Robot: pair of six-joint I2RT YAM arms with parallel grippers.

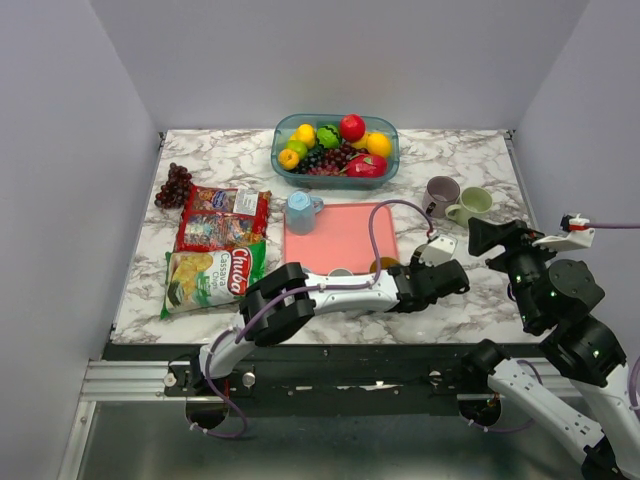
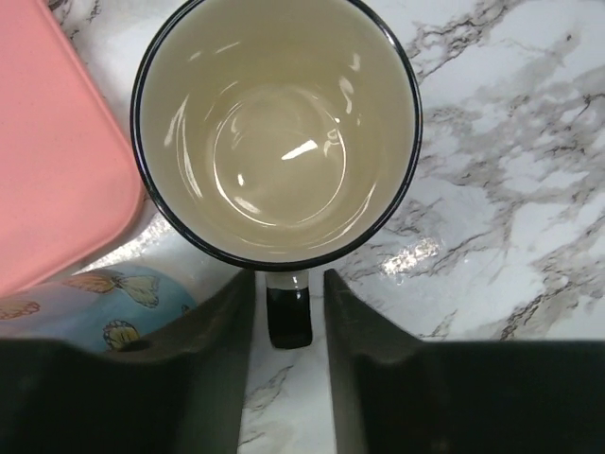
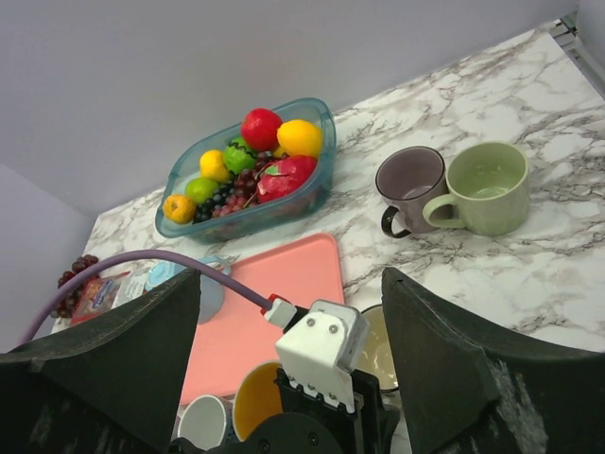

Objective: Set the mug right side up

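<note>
A light blue mug (image 1: 299, 212) stands mouth down at the far left corner of the pink tray (image 1: 340, 235); in the right wrist view it (image 3: 210, 291) is partly hidden behind my finger. My left gripper (image 1: 428, 264) reaches across the near table. In its wrist view it (image 2: 288, 284) is open, with a finger on each side of the black handle (image 2: 288, 317) of an upright black-rimmed, cream-lined mug (image 2: 274, 132), a thin gap on both sides. My right gripper (image 1: 487, 236) is open and empty in the air at the right, seen wide apart in its own view (image 3: 291, 274).
A yellow-lined mug (image 3: 253, 397) and a white mug (image 3: 203, 421) stand by the tray's near edge. A purple mug (image 1: 440, 194) and a green mug (image 1: 471, 205) stand upright at the right. A fruit bowl (image 1: 385, 165), grapes (image 1: 175, 186) and snack bags (image 1: 215, 250) are further off.
</note>
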